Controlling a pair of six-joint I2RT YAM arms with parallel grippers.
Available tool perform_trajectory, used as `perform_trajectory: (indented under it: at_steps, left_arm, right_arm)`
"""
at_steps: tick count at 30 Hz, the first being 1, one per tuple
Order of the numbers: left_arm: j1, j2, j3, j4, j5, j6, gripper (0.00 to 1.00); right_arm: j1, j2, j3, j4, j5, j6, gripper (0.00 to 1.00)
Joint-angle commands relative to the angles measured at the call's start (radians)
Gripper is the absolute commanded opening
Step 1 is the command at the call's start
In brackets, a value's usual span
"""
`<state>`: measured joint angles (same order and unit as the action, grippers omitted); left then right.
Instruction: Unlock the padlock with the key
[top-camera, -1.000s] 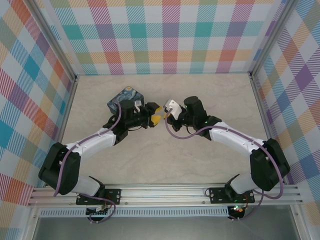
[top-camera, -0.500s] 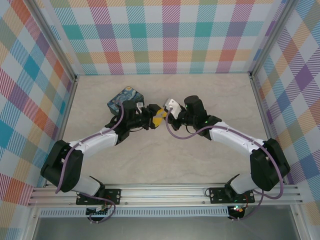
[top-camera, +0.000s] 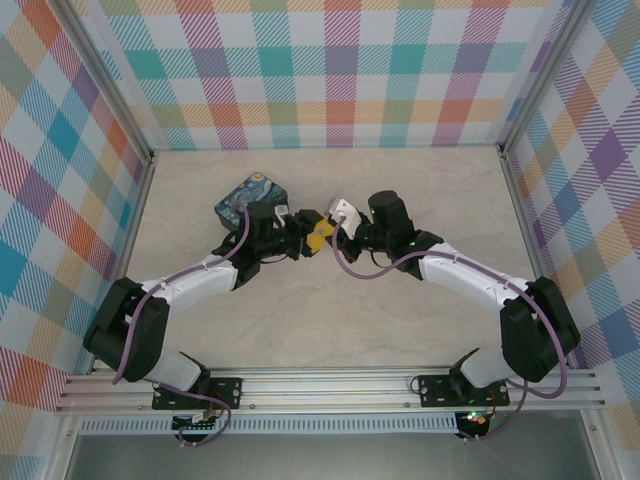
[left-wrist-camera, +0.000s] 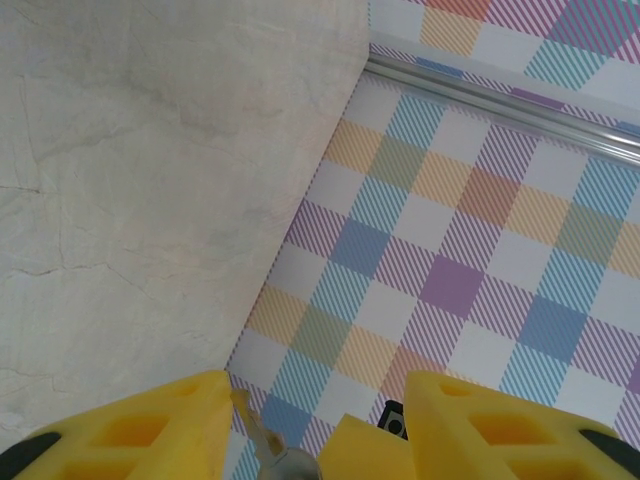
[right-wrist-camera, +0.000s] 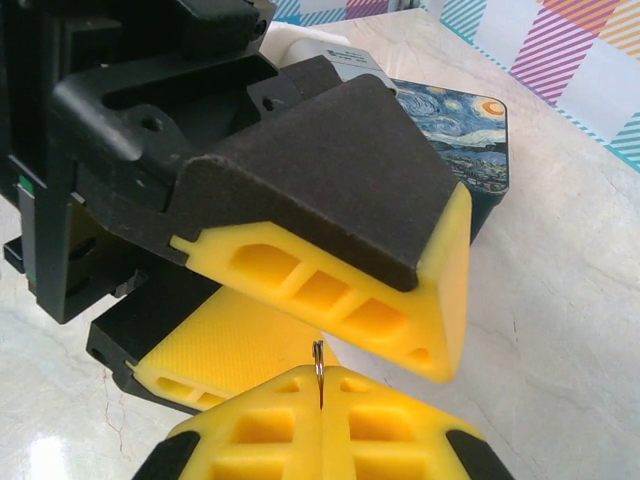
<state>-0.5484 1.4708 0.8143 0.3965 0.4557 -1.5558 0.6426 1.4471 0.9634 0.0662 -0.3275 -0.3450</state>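
My right gripper (right-wrist-camera: 320, 402) is shut on the key (right-wrist-camera: 318, 368), a thin metal ring sticking up from between its yellow pads. My left gripper (left-wrist-camera: 318, 425) is open and straddles that key (left-wrist-camera: 262, 440), which stands close to its left finger (left-wrist-camera: 150, 430). The tip of the right gripper (left-wrist-camera: 372, 450) pokes in between the left fingers. In the top view the two grippers meet tip to tip, left (top-camera: 311, 237) and right (top-camera: 326, 234), mid-table. The padlock is out of view.
A blue swirl-painted tin (top-camera: 248, 197) lies on the table just behind the left wrist, also seen behind the left gripper (right-wrist-camera: 462, 140). Plaid walls (top-camera: 340, 70) enclose the marble tabletop (top-camera: 330, 320) on three sides.
The left arm has moved only slightly, its fingers around the right gripper's tip, and its jaws have narrowed a little. The right arm has held still.
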Motion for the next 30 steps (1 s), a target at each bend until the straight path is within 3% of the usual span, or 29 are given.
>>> perform_trajectory:
  at_steps: [1, 10, 30]
  left_arm:
    - [-0.008, 0.014, -0.015, 0.046, 0.020, -0.018, 0.47]
    - [-0.008, 0.016, -0.017, 0.051, 0.018, -0.020, 0.39]
    - [-0.008, 0.016, -0.025, 0.035, 0.015, -0.020, 0.09]
  right_arm:
    - [-0.002, 0.004, 0.029, -0.003, -0.038, 0.001, 0.00]
    - [-0.001, 0.001, 0.024, -0.015, -0.039, -0.002, 0.00]
    - [-0.001, -0.020, 0.005, -0.009, -0.009, -0.004, 0.00]
